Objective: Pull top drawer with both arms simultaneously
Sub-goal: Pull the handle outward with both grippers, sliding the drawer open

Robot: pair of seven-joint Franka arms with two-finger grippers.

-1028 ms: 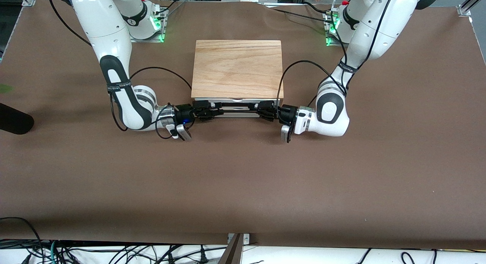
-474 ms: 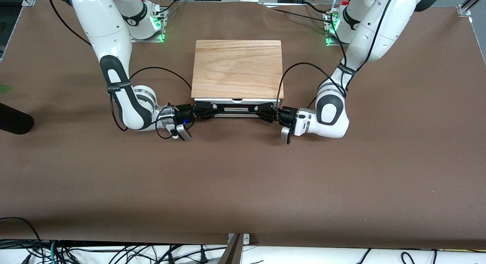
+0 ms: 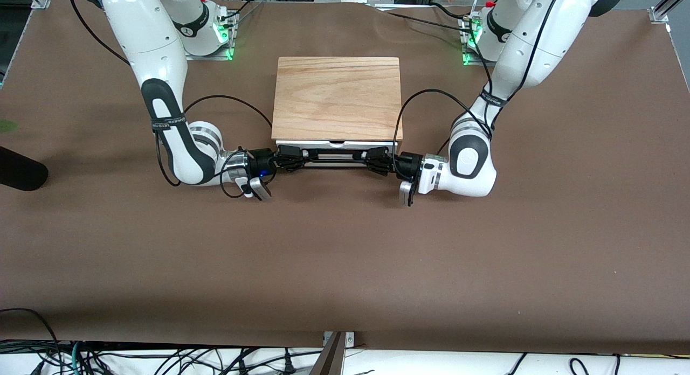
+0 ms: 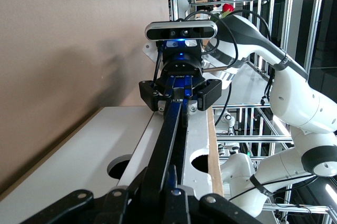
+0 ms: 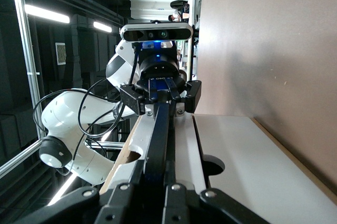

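The top drawer (image 3: 337,144) shows its white front just under the cabinet's wood top (image 3: 337,97). Its thin black handle (image 3: 334,161) runs along the front. My right gripper (image 3: 292,160) is shut on the handle's end toward the right arm's side. My left gripper (image 3: 373,160) is shut on the other end. In the left wrist view my left gripper (image 4: 164,184) clamps the handle (image 4: 169,129), with the right gripper (image 4: 179,91) farther along it. In the right wrist view my right gripper (image 5: 158,176) clamps the handle (image 5: 159,129), and the left gripper (image 5: 160,95) holds its other end.
A black rounded object (image 3: 19,170) lies at the table's edge toward the right arm's end. The arms' bases (image 3: 207,27) (image 3: 485,33) stand farther from the front camera than the cabinet. Cables (image 3: 161,359) hang below the table's near edge.
Both grippers have stayed nearly in place with the handle between them. The drawer's white front has stayed in place under the wood top.
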